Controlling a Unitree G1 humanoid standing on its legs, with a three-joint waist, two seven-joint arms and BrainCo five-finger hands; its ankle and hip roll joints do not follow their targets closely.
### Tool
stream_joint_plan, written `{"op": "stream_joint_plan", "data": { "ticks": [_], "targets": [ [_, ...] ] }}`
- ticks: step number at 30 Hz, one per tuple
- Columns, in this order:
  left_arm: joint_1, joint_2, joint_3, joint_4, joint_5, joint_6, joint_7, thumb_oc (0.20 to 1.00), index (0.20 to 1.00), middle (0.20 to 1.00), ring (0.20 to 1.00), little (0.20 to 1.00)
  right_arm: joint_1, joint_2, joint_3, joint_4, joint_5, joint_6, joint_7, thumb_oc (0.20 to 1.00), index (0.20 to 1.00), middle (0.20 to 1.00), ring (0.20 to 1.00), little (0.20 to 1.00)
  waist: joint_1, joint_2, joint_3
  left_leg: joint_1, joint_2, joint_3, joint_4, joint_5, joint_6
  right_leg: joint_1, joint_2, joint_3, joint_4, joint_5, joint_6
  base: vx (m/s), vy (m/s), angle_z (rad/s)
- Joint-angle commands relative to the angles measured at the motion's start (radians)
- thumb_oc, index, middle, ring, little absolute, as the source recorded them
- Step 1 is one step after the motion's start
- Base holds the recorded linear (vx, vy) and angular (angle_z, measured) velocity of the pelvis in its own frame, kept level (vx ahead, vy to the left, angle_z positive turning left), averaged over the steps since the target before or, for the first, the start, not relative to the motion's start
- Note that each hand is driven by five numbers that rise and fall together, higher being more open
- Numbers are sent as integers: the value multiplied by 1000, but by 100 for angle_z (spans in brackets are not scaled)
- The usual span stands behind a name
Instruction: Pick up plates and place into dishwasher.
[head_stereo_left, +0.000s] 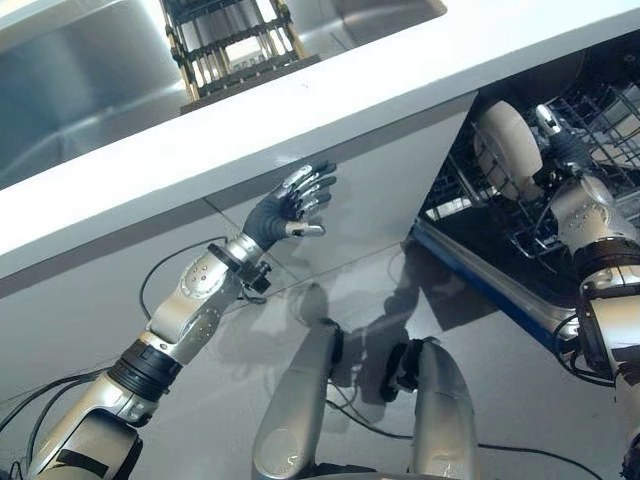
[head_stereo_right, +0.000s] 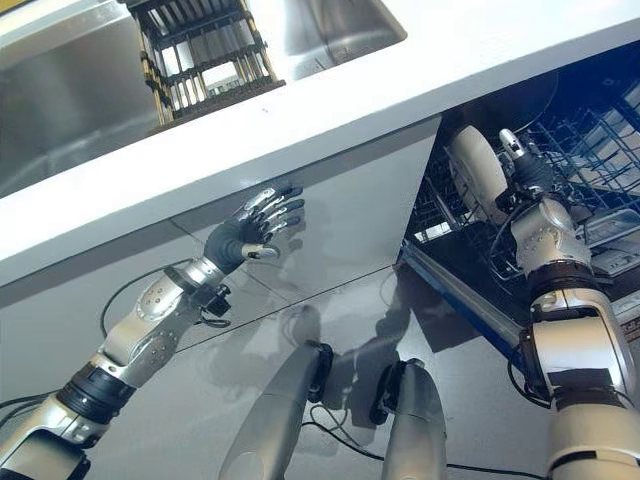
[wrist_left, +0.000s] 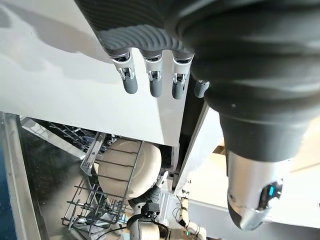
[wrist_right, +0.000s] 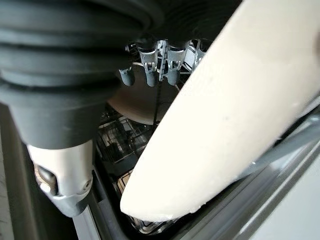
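Note:
A cream plate (head_stereo_left: 503, 146) stands on edge in the wire rack (head_stereo_left: 605, 112) of the open dishwasher at the right; it also shows as the plate (wrist_left: 125, 167) and close up as the plate (wrist_right: 235, 115). My right hand (head_stereo_left: 553, 128) is inside the rack right beside that plate, its fingers (wrist_right: 150, 75) straight and reaching past the rim, the thumb apart. My left hand (head_stereo_left: 298, 200) is raised in front of the cabinet face below the counter, fingers (wrist_left: 155, 82) spread and holding nothing.
A white counter (head_stereo_left: 330, 100) runs across, with a steel sink (head_stereo_left: 70, 90) behind it holding a dark drying rack (head_stereo_left: 235, 45). The dishwasher's lowered door (head_stereo_left: 500, 290) juts out at the lower right. A grey cabinet panel (head_stereo_left: 390, 190) is between my hands.

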Motion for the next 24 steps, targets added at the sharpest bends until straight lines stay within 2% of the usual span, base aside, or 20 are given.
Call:
{"op": "stream_joint_plan", "data": {
  "ticks": [1,3,8,10,11,14,17,21,24],
  "targets": [
    [10,25,71,-78,-59,-33,-33,1000,1000,1000,1000,1000,-104,7,45,-28,-66,-66,-74,1000,1000,1000,1000,1000,18,12,12,35,-27,80,-58,-1,109,5,57,50,-78,140,0,-33,-24,7],
    [11,27,67,-84,-53,-39,-37,1000,1000,1000,1000,1000,-95,1,52,-23,-169,-62,-137,1000,1000,1000,1000,1000,19,9,12,42,-24,80,-68,2,108,12,56,46,-87,144,1,-33,-5,3],
    [18,13,50,-95,-36,-57,-30,1000,1000,1000,1000,1000,-14,12,30,-37,-274,-102,-256,1000,1000,1000,1000,1000,4,-2,12,76,-14,85,-77,-12,111,47,64,47,-106,141,-1,2,10,0],
    [32,-13,44,-101,-9,-63,-14,1000,1000,1000,1000,1000,57,43,9,-91,-366,-140,-353,1000,1000,1000,1000,1000,-12,-8,12,92,-5,89,-76,-21,111,61,69,56,-111,140,-1,32,78,-3],
    [41,-26,42,-110,6,-63,-1,1000,1000,1000,1000,1000,110,65,-3,-153,-449,-172,-444,1000,1000,1000,1000,1000,-24,-11,12,101,-1,91,-76,-24,111,70,75,63,-117,141,0,25,72,-4],
    [48,-54,27,-120,41,-74,33,1000,1000,1000,1000,1000,204,100,-19,-275,-634,-211,-621,1000,1000,1000,1000,1000,-51,-14,12,108,4,97,-80,-29,114,77,84,77,-130,145,2,1,73,-4],
    [63,-83,11,-133,74,-87,64,1000,1000,1000,1000,1000,287,128,-32,-380,-840,-220,-800,1000,1000,1000,1000,1000,-72,-12,12,114,5,106,-84,-37,118,79,94,90,-140,145,5,-8,71,-12],
    [92,-104,0,-142,98,-118,84,1000,1000,1000,1000,1000,362,128,-50,-468,-1056,-238,-978,1000,1000,1000,1000,1000,-97,-3,12,115,6,118,-101,-29,119,76,98,102,-158,154,7,-9,82,-11],
    [98,-110,-13,-145,98,-137,93,1000,1000,1000,1000,1000,366,108,-56,-455,-1118,-262,-1040,1000,1000,1000,1000,1000,-105,10,12,115,2,129,-108,-28,117,70,98,109,-165,154,8,-15,81,-14]
  ]
}}
